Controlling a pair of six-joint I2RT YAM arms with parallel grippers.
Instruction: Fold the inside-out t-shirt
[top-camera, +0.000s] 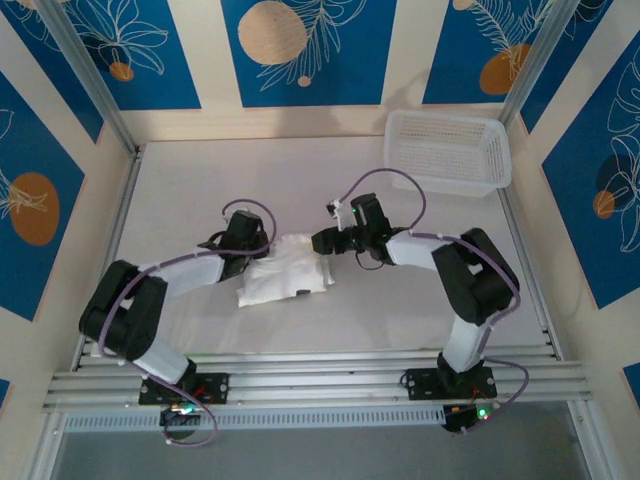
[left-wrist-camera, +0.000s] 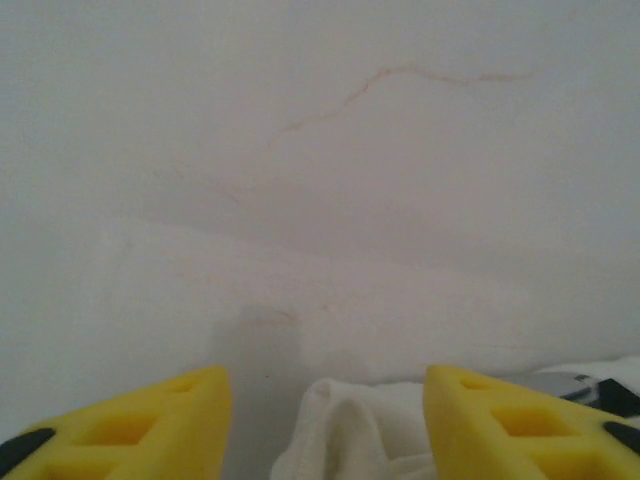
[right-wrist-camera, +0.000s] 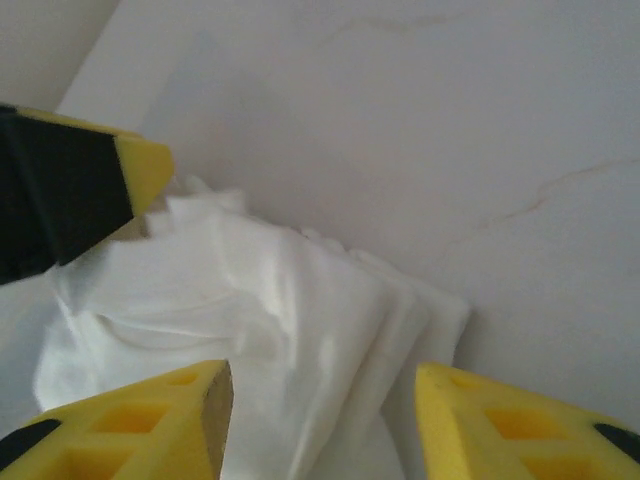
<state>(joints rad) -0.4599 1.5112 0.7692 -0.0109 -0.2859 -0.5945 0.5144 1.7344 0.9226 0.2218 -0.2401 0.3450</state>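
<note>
1. White-topped table (top-camera: 200, 180), boxed in by cream walls with blue panels (top-camera: 300, 50) showing leaf outlines and orange discs. White mesh basket (top-camera: 448, 150) in the far right corner, well apart from the work.
2. The inside-out t-shirt (top-camera: 285, 275) lies mid-table between the two arms as a compact, roughly rectangular bundle of several layers. Stacked edges show in the right wrist view.
3. Left gripper (left-wrist-camera: 325, 385): yellow fingers (left-wrist-camera: 150, 420) spread apart and low at the bundle's left side. A lobe of cloth sits in the gap, not pinched. Nothing held.
4. Right gripper (right-wrist-camera: 322, 375): fingers likewise parted, poised over the bundle's far right corner, gripping nothing. One of the left gripper's finger pads sits just beside the cloth in this view.
5. My read: the fold looks near done and this is the let-go. To do it well, each arm should rise straight off before swinging away, so no finger drags a layer. If another fold is wanted, take all stacked edges in one bite.
6. Writing: none legible. Small dark speck on the bundle's near edge, possibly a tag, too small to read.
</note>
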